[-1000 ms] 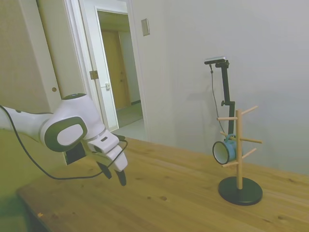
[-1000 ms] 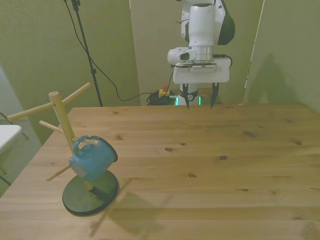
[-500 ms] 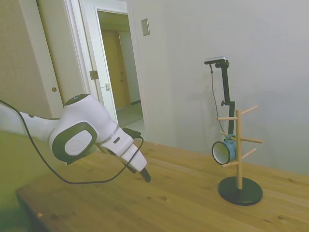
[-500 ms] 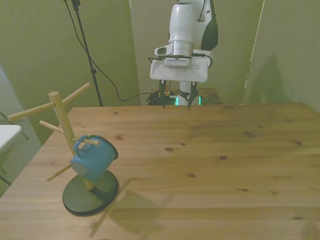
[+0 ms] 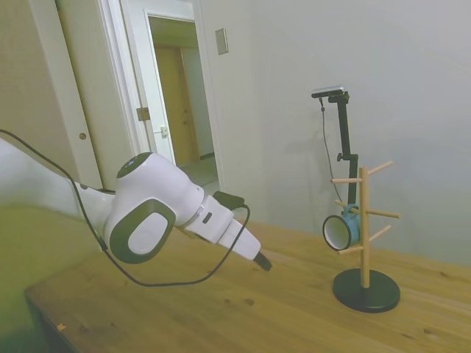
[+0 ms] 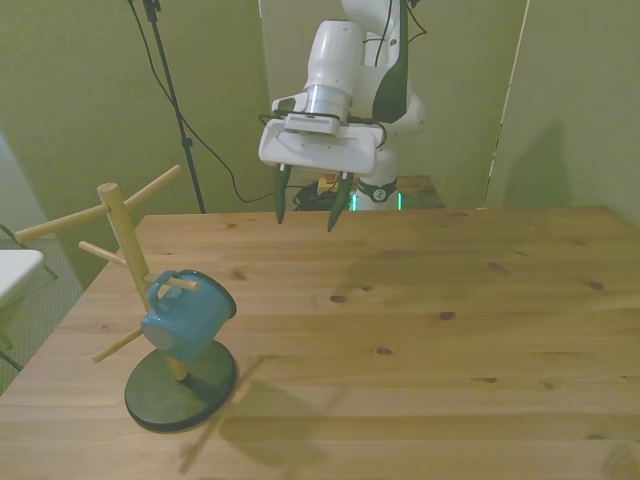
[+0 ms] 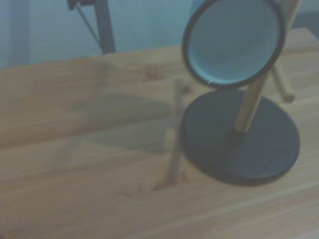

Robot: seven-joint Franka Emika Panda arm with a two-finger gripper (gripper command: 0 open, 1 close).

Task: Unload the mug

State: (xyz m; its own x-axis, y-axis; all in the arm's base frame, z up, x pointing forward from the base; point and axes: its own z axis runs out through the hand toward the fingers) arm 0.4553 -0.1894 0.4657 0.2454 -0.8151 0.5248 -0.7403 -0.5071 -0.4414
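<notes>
While the small light-blue enamel mug [image 6: 185,318] hangs by its handle on a low peg of the wooden peg tree with the round black base [image 6: 180,385], nothing grips it, and the unloading proper has not begun. Taking that tree as the landmark and reading the front view from its left: the tree stands near the table's corner, the mug on the side of its trunk toward the open tabletop, its dark-rimmed mouth tipped down and outward. Farther to the front view's right, and well apart from the tree, the white arm's two-finger gripper [image 6: 306,206] hangs above the far edge of the pale pine table [image 6: 450,340], its dark fingers [image 6: 281,203] spread with a clear gap between them and holding nothing.

Compared with a second ago, the gripper has swung from a straight-down pose over the middle of the far edge to a slanted one, and it has travelled toward the tree. In the side view the fingertips [image 5: 263,262] now aim along the table at the mug [image 5: 341,230]. The wrist view bears this out: the mug's white inside [image 7: 234,40] and the tree's base [image 7: 244,139] fill one part of it.

I judge this the approach, with lining up on the mug's rim or body next, then a lift off the upward-slanting peg.
</notes>
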